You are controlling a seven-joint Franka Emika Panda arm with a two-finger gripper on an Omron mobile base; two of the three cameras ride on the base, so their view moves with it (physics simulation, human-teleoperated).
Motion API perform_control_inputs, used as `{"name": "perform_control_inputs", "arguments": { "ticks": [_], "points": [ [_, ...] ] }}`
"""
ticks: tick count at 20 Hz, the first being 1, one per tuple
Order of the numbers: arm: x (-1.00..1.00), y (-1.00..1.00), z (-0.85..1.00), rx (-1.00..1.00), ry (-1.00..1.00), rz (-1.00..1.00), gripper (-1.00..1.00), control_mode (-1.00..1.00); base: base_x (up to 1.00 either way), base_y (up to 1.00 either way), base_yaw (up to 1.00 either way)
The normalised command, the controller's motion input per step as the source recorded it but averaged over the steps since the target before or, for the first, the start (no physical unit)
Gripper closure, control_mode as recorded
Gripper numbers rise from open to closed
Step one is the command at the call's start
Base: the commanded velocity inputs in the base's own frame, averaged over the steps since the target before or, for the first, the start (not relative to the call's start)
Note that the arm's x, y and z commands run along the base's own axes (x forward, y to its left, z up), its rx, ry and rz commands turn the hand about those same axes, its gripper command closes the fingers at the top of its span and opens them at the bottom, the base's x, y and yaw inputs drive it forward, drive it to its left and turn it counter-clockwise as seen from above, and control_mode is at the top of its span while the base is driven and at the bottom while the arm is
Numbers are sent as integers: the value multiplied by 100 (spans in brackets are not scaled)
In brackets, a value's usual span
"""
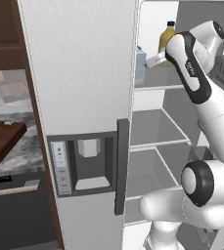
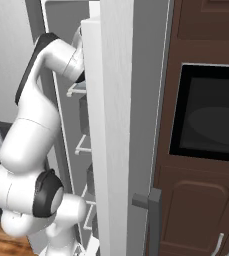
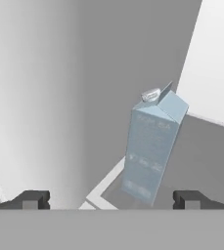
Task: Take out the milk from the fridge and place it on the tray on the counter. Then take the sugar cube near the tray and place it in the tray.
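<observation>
Facing the milk (image 3: 152, 146), gripper (image 3: 111, 199) spread.

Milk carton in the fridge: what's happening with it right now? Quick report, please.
Gripper open, empty, aimed at the milk. Milk upright on the top fridge shelf, not yet gripped. Yellow bottle beside it; nothing between fingers and carton.

Rendered pics, flat even light, no clear single source. No glare, no motion blur, no edge distortion; low res w/ soft, slightly jagged edges throughout. Fridge (image 1: 79, 73) door reads bright white-grey w/ faint grain in left base view; inside shelves go darker grey toward back. Dispenser recess shaded. Right base view: door edge bright, cabinet fronts & dark panel dim, faint sheen on panel. Hand view: smooth gradient on wall, bright left to grey mid, white patch top right; milk (image 3: 152, 146) sharp enough, print on it unreadable, soft shadow at base.
</observation>
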Motion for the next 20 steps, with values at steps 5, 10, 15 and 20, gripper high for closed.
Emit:
{"name": "perform_control_inputs", "arguments": {
  "ticks": [5,10,15,20],
  "points": [
    [1,11,1,0,0,0,-100,-100,0,0,0],
    [9,5,16,-1,2,0,-100,-100,0,0,0],
    [18,3,11,0,1,0,-100,-100,0,0,0],
    [24,0,0,0,6,0,-100,-100,0,0,0]
  ]
}}
